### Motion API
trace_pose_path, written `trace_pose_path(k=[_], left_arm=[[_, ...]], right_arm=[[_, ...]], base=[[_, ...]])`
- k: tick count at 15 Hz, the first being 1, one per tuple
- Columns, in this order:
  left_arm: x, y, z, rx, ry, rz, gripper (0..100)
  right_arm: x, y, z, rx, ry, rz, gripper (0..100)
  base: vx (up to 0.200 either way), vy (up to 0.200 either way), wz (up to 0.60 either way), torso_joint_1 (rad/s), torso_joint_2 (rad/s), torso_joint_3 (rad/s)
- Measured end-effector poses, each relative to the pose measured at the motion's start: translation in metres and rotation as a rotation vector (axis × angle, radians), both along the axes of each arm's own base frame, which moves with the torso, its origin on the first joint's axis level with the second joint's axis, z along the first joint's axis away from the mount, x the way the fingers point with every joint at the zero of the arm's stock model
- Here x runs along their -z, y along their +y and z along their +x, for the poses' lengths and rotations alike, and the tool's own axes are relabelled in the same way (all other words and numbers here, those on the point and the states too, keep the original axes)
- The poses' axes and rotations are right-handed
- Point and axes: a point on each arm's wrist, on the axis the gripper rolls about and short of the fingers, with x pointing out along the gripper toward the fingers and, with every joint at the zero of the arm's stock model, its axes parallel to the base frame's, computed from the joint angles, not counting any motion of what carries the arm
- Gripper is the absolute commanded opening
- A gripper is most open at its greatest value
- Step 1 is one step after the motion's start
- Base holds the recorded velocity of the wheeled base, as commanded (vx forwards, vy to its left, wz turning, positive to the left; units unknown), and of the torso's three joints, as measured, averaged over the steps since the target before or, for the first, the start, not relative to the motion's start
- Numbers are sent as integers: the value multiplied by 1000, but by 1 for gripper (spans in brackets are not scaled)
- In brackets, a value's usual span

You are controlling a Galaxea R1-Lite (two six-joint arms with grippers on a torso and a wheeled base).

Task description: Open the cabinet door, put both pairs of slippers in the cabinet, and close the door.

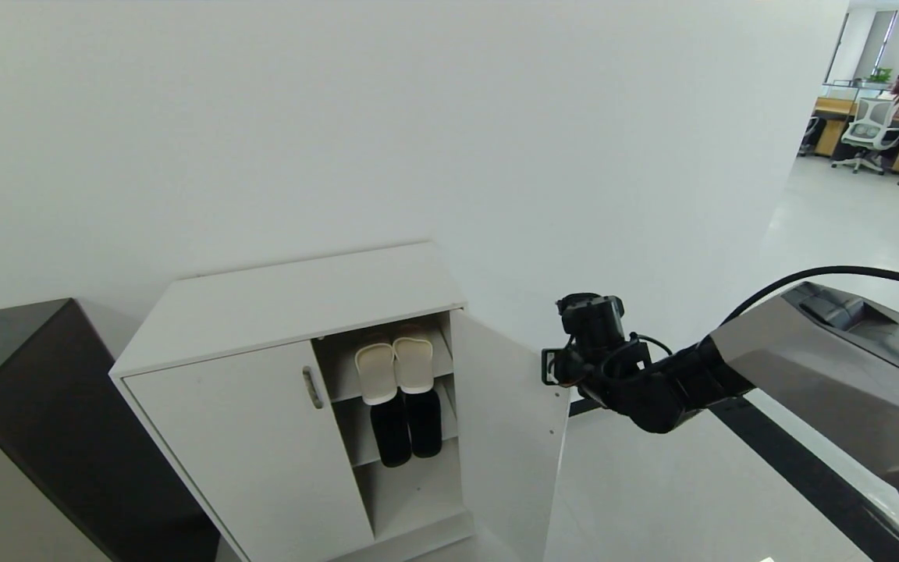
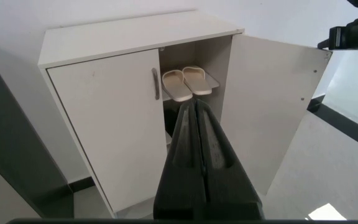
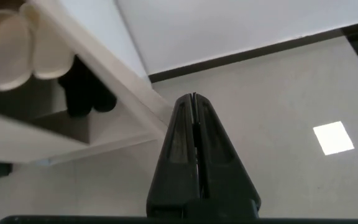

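The white cabinet [image 1: 293,293] is standing against the far wall, with a dark unit [image 1: 44,390] sitting at its left. Its right door [image 1: 508,437] is hanging wide open, swung out toward the near side with its long axis upright and its free edge nearest, while the left door [image 1: 254,453] is lying shut. Inside, the white slippers [image 1: 396,368] are resting on the upper shelf and the black slippers [image 1: 409,425] on the shelf below, toes pointing outward, so both pairs are looking stowed and only the closing is remaining. The right gripper [image 1: 551,367] is hovering just right of the open door's top near corner, on its outer face, fingers pressed together and carrying nothing; whether it is touching the edge is hard to tell. The left gripper [image 2: 196,102] is waiting nearer, aimed at the cabinet opening, likewise pinched closed and empty. The door is lying immediately left of the right gripper, making that arm the nearer one, and a leftward sweep is probably what shutting is needing.
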Motion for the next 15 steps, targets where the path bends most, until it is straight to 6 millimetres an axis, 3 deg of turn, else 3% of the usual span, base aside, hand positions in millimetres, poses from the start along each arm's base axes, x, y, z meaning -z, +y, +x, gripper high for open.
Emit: trace_pose_path(k=[4,11,15], left_arm=[[0,0,0,0,0,0,0],[0,0,0,0,0,0,0],[0,0,0,0,1,-1,0]], right_arm=[[-12,35,-48,-90,-57,9,0],[-19,36,-67,-148,-61,-22,0],[-19,43,-74,-173,-57,-24,0]], base=[[0,0,0,0,0,0],[0,0,0,0,0,0],[0,0,600,4,6,2]])
